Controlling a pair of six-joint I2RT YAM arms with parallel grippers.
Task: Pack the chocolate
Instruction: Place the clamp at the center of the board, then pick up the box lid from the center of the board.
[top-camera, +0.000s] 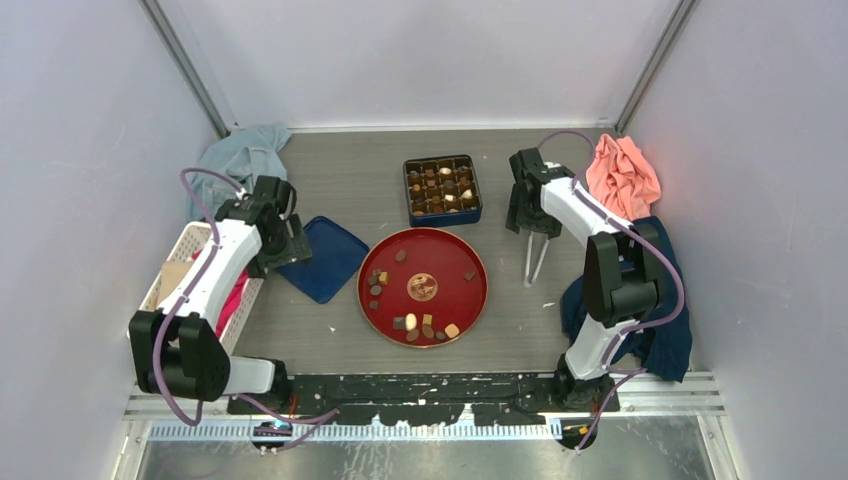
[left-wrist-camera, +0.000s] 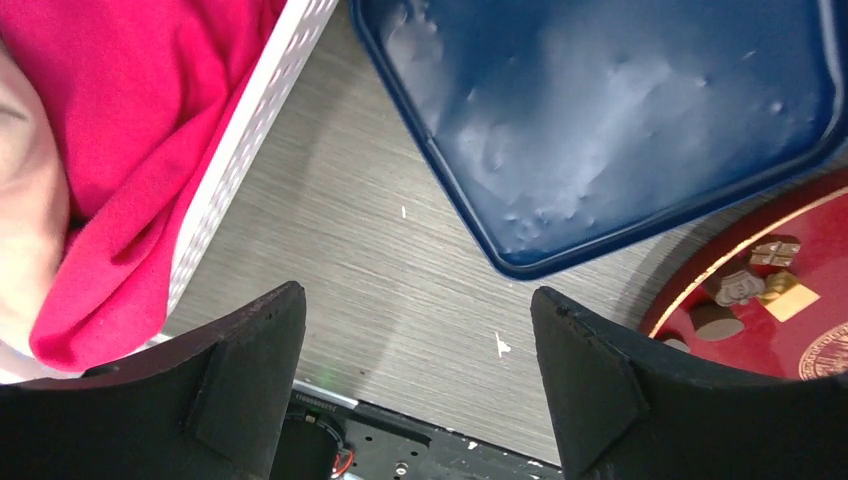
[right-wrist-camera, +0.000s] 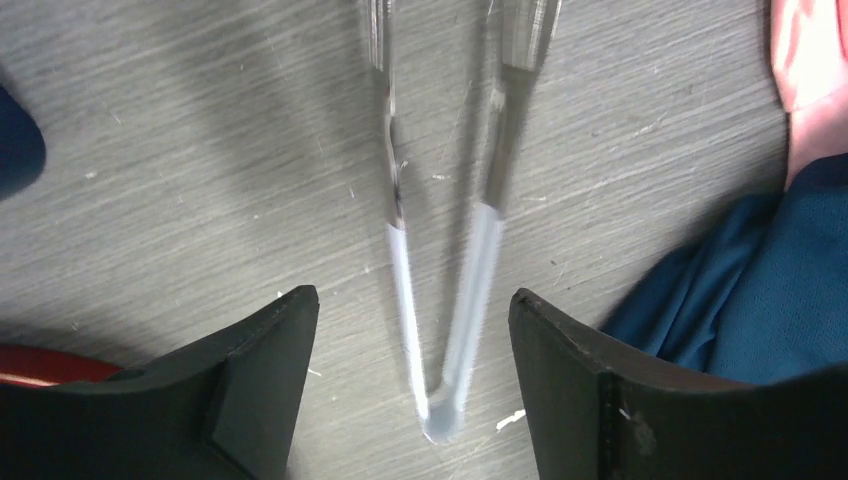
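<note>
The chocolate (top-camera: 410, 322) is split: loose pieces lie on the red plate (top-camera: 447, 262) at frame centre, and others fill cells of the blue box (top-camera: 445, 219) just above it. The right end effector (right-wrist-camera: 410, 300) hangs open over metal tongs (right-wrist-camera: 397, 255), touching neither arm; the tongs are probably for pinching small pieces. The left end effector (left-wrist-camera: 418, 295) is open and empty, beside the box lid (left-wrist-camera: 620, 110).

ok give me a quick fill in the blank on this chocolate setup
1. The plate holding the loose chocolates is ____.
2. The right gripper is ____, with the tongs untouched between its fingers.
3. The blue lid lies between the plate and the white ____.
Missing words: red; open; basket.
</note>
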